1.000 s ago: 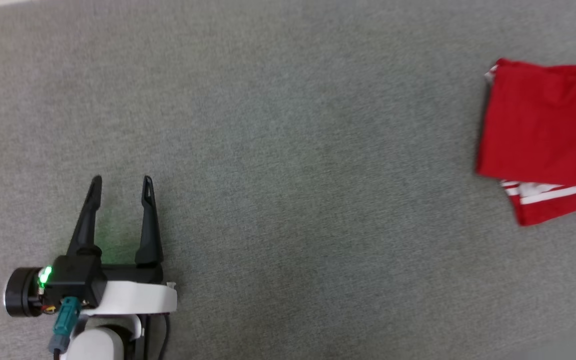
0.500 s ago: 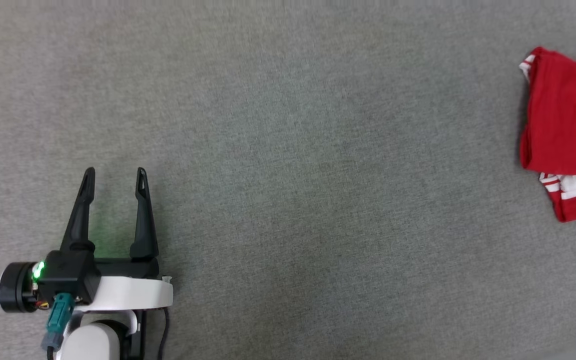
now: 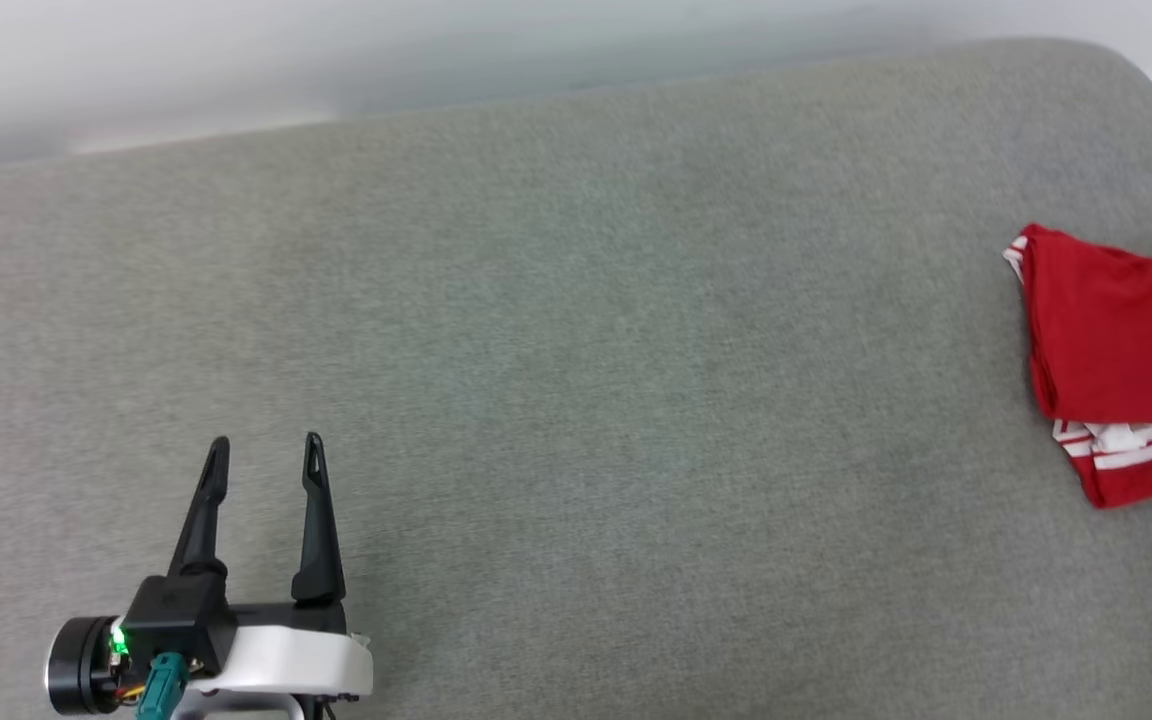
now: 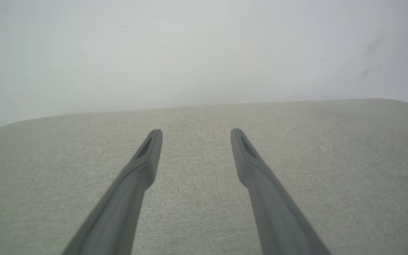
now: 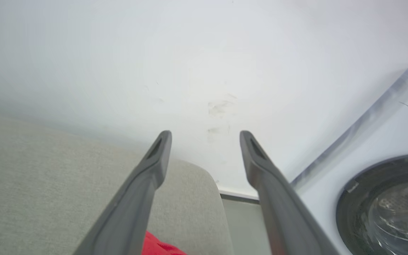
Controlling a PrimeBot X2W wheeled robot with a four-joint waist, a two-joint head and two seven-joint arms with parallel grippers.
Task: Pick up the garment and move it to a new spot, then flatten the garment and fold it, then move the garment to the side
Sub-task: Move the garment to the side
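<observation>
The garment [image 3: 1121,350], a red shirt folded into a compact stack with white and striped trim showing at its lower edge, lies at the right edge of the grey cushioned surface [image 3: 576,400] in the head view. A red corner of the garment [image 5: 159,247] peeks in at the bottom of the right wrist view, below my right gripper [image 5: 205,134], which is open and holds nothing. My left gripper [image 3: 263,445] is open at the lower left, far from the shirt; between its spread fingers [image 4: 196,131] there is bare cushion.
A white wall [image 3: 436,40] runs behind the cushion's far edge. The cushion's rounded right end [image 5: 204,184] drops to a strip of floor, and a white washing machine with a dark round door [image 5: 388,205] stands just beyond it.
The camera has tilted up, so the whole picture slid down and the wall came into sight. The shirt lies as before and my left gripper stays open, while my right one has opened.
</observation>
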